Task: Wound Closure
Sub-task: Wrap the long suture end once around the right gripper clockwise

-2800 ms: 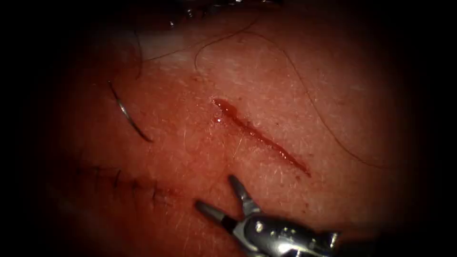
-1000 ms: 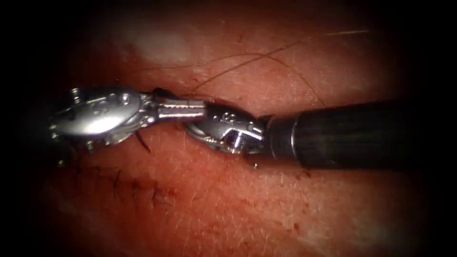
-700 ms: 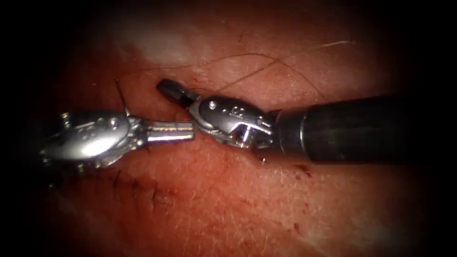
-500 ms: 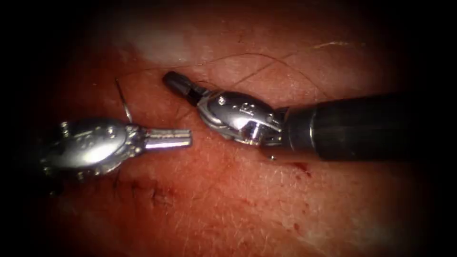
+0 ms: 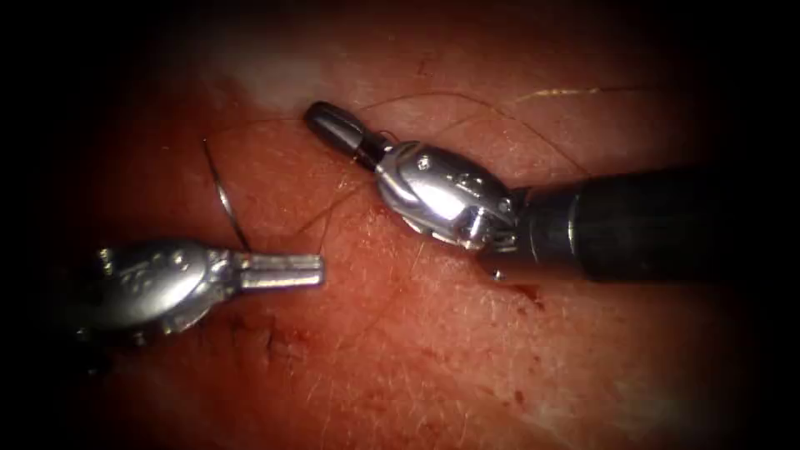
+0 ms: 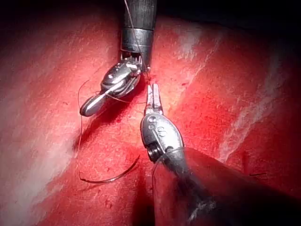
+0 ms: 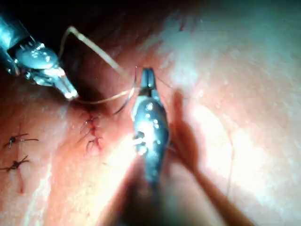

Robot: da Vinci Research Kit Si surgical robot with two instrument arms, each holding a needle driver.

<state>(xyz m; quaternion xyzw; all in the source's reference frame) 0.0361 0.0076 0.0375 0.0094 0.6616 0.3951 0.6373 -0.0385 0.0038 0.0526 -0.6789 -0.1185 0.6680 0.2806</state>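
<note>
The curved needle (image 5: 223,200) lies free on the tissue (image 5: 400,350), left of the cut, and neither tool holds it. It also shows as a dark arc (image 6: 110,178) in the left wrist view. My left tool (image 5: 292,271) is shut on the thread, level with the needle's lower end and just right of it. My right tool (image 5: 333,125) is shut and points up and left. Thin thread (image 5: 333,204) runs from the tissue up to its wrist and crosses its jaws; I cannot tell if it is gripped. Its shaft hides most of the cut (image 5: 527,293).
An older stitched line (image 5: 250,329) runs below the left tool, and its knots (image 7: 94,129) lie well away from the right tool's jaws (image 7: 147,77). More thread (image 5: 467,93) curves over the pale tissue beyond the right tool. The left tool's own jaws (image 6: 154,96) reach nearly to the right tool (image 6: 113,87).
The two tools were tip to tip by the needle and have drawn apart. The left went down and left, the right up and right. The needle has stayed in place.
</note>
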